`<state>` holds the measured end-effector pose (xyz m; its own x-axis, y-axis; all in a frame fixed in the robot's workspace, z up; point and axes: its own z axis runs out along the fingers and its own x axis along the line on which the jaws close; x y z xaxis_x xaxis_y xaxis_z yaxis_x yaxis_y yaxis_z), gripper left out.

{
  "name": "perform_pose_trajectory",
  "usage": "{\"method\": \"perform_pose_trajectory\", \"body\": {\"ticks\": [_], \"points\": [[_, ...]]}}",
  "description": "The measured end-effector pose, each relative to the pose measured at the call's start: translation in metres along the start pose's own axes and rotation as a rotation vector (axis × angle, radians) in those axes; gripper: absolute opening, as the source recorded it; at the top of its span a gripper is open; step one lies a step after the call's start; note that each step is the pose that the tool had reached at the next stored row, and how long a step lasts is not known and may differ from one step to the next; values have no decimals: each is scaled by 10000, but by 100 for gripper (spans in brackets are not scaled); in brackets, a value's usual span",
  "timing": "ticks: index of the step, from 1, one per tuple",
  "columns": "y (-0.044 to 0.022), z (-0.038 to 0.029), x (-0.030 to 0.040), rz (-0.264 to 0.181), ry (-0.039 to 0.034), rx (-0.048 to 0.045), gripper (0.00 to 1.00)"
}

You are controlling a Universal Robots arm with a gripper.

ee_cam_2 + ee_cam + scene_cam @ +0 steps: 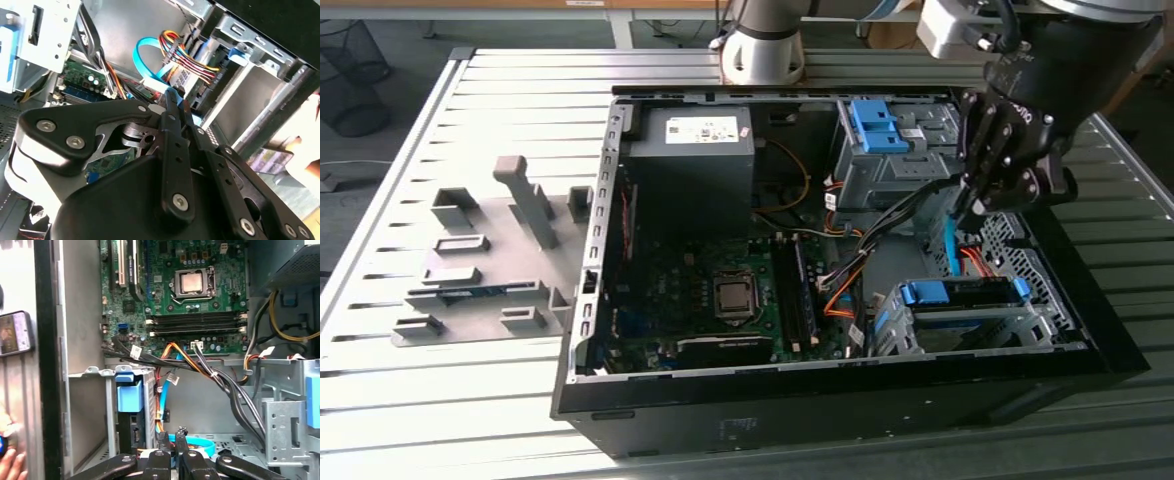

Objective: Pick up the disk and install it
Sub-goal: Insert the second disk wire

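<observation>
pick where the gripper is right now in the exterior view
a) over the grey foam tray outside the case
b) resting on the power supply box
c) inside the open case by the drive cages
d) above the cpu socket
c: the gripper hangs inside the open computer case, at the exterior view's right between the two metal drive cages, beside the blue cable.
</observation>
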<state>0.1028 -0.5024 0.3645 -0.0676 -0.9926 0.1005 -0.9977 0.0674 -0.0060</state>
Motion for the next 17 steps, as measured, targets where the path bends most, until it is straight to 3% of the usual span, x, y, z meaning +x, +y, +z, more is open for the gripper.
{"method": "perform_pose_trajectory", "body": {"ticks": [2,5,10,11,15,17], "points": [[5,16,16,-33,-53,23,16],[46,41,28,-45,-68,108,16],[144,71,46,-23,-106,364,16],[151,75,50,-19,-158,409,16],[165,90,74,-10,-514,506,16],[166,104,104,-10,-585,549,16]]}}
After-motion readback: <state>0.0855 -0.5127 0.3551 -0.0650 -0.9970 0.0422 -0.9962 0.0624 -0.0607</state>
